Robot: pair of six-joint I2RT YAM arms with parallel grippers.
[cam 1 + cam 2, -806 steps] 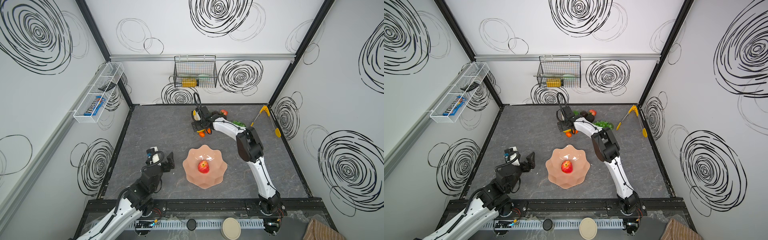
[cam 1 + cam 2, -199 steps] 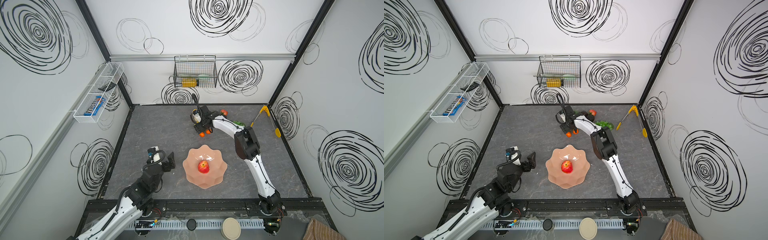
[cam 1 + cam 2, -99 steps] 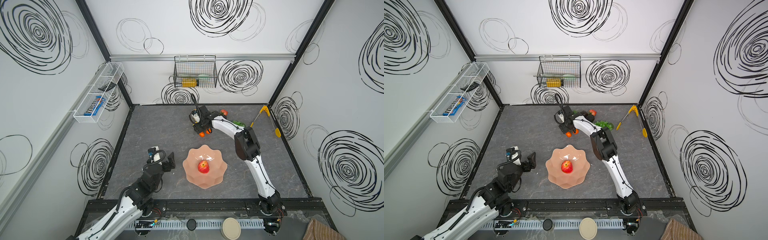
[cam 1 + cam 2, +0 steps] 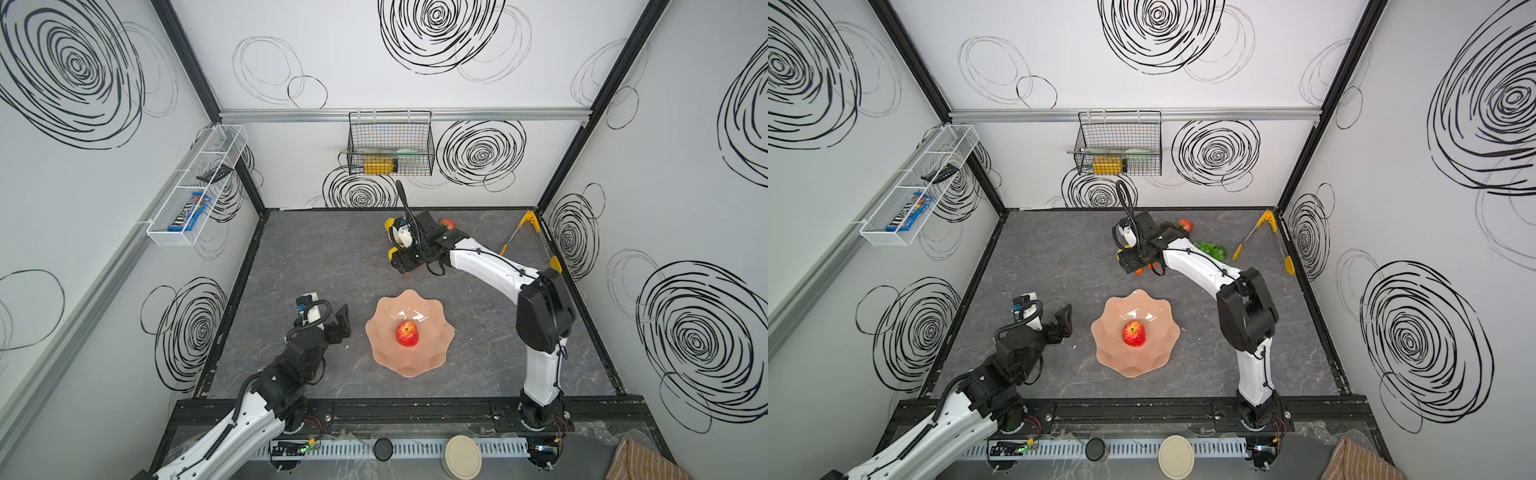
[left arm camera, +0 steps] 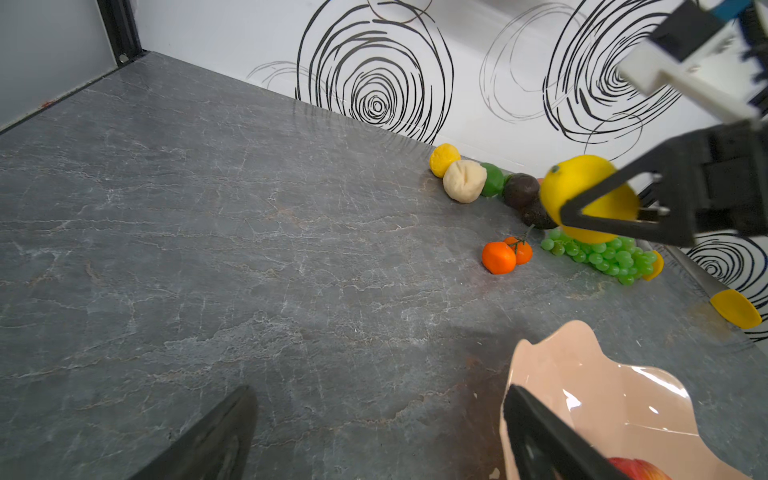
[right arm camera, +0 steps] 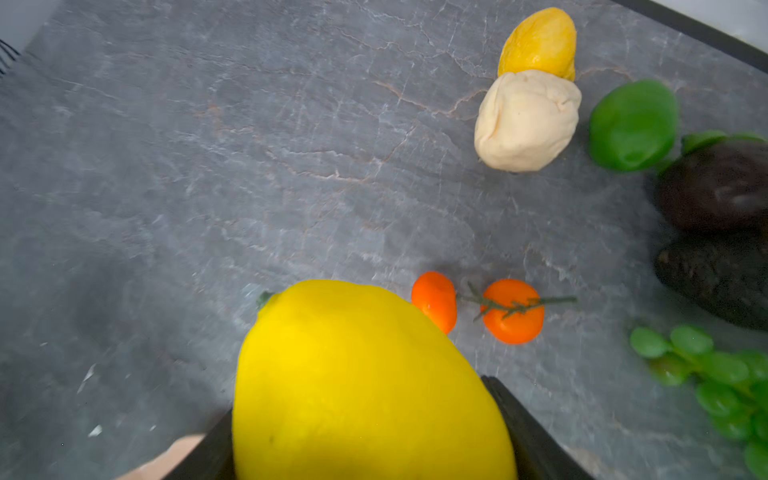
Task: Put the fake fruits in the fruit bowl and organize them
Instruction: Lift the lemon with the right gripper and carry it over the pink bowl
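Right gripper clamps a lemon, mostly hidden in both top views.

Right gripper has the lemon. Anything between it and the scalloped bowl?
Nothing visible. The right gripper holds the lemon off the table; bare tabletop leads to the fruit bowl, which holds only the red apple.
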